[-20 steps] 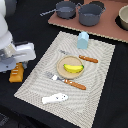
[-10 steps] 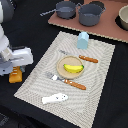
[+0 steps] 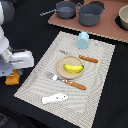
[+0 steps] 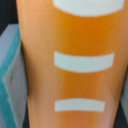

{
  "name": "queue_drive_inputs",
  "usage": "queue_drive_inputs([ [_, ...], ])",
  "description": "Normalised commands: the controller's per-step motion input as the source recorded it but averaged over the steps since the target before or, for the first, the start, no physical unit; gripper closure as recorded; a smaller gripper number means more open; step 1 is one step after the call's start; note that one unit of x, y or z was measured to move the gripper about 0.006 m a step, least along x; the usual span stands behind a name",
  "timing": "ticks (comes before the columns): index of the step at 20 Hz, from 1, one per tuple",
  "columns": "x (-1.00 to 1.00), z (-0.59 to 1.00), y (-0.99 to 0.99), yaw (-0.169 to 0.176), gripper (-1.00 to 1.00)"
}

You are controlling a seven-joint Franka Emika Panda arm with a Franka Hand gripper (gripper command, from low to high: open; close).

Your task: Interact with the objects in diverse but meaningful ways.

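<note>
While the orange block (image 3: 13,78) is sitting on the table just off the placemat's (image 3: 95,75) edge at the exterior view's left, we have just closed the end effector (image 3: 11,74) on it. Its jaws are partly open, gripping the block. In the wrist view the block (image 4: 75,65) fills the frame. Next, we judge, comes a lift.

White, rounded arm segments (image 3: 7,42) with a boxy pale-grey hand (image 3: 20,59)
</note>
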Motion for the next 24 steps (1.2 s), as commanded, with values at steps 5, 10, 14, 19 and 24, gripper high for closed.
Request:
queue_drive_inputs([
  [5,0.45,0.96,0.21,0.032,1.00],
  [10,0.46,0.81,0.35,0.081,1.00],
  [14,0.55,0.46,0.42,0.053,1.00],
  [19,0.59,0.04,0.53,0.065,1.00],
  [24,0.56,-0.10,0.51,0.069,1.00],
])
